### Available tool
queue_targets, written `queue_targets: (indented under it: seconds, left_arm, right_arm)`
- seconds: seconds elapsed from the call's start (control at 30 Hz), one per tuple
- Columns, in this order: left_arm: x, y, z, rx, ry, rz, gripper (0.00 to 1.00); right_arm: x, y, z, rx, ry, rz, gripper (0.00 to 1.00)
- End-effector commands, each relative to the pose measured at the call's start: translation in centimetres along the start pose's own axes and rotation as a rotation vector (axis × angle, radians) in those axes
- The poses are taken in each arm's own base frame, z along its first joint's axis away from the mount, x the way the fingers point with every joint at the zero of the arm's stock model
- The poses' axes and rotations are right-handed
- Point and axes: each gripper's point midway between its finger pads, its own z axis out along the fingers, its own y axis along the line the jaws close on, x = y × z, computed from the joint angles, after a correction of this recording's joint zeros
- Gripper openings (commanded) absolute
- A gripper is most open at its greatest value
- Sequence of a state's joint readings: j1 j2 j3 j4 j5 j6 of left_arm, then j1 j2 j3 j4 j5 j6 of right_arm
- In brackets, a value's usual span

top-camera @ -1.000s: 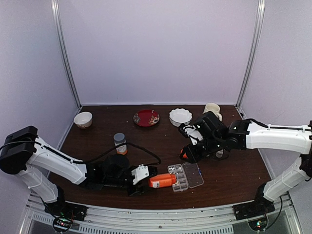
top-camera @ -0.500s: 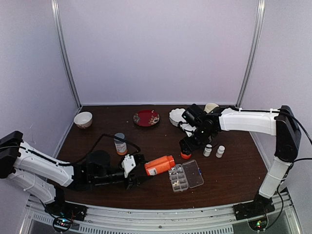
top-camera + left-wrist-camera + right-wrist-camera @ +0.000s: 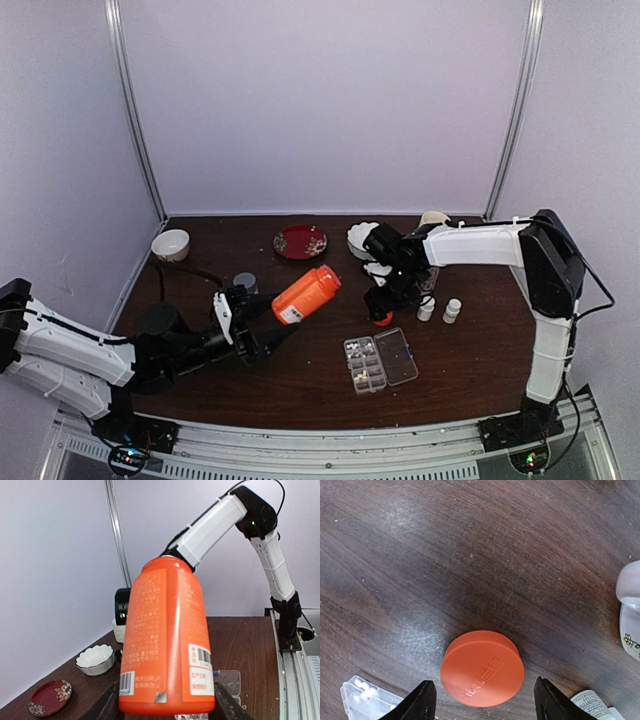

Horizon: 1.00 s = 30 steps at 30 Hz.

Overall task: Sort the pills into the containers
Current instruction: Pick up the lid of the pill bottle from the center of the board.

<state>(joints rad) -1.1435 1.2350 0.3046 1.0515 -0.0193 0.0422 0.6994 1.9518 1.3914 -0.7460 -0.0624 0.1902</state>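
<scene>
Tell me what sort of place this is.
Likely a robot lab booth: white walls on a metal frame, left arm and right arm mounted at the table edge, pill box laid out.

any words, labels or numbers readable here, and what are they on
No text can be read with certainty.
Tall orange plastic bottle: columns of white print, plus white stickers with barcodes and small print, all too blurred to read.
Round orange plastic cap on the dark wooden table: raised characters on top, not legible.
Small white bottle: fine print on its label, too small to read.
</scene>
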Motion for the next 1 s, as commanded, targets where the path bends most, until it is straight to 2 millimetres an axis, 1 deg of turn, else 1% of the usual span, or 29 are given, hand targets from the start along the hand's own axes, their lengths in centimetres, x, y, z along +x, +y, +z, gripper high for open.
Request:
queue_targets:
  seconds: [0.0, 0.13, 0.23, 0.43, 0.53, 0.6, 0.83, 0.97]
  left_arm:
    - [-5.7, 1.8, -1.3, -0.067, -0.206, -0.005, 0.00]
    - [-7.3, 2.1, -2.6, -0.086, -0.277, -0.001, 0.00]
    - [-8.1, 2.4, -3.4, -0.099, -0.315, 0.003, 0.00]
    - [-8.3, 2.4, -3.7, -0.103, -0.317, 0.007, 0.00]
    - [-8.1, 2.6, -3.9, -0.110, -0.308, 0.013, 0.00]
    - [-7.9, 2.5, -3.9, -0.107, -0.297, 0.018, 0.00]
    - [-7.7, 2.4, -3.9, -0.100, -0.274, 0.027, 0.00]
    - [-7.6, 2.4, -3.9, -0.099, -0.267, 0.030, 0.00]
  right_arm:
    - [-1.1, -0.4, 0.2, -0.004, -0.006, 0.031, 0.67]
    - [-1.1, -0.3, 0.7, -0.013, 0.009, 0.025, 0.65]
    - [-1.2, -0.3, 0.9, -0.015, 0.016, 0.019, 0.64]
    - [-1.4, -0.4, 0.8, -0.005, 0.026, 0.010, 0.61]
    - [-1.2, -0.4, 0.9, -0.004, 0.032, 0.004, 0.67]
    - [-1.1, -0.4, 0.9, -0.003, 0.031, 0.005, 0.69]
    - [-0.7, -0.4, 1.4, -0.002, 0.049, 0.005, 0.66]
    - [-0.6, -0.4, 1.7, -0.002, 0.055, 0.005, 0.63]
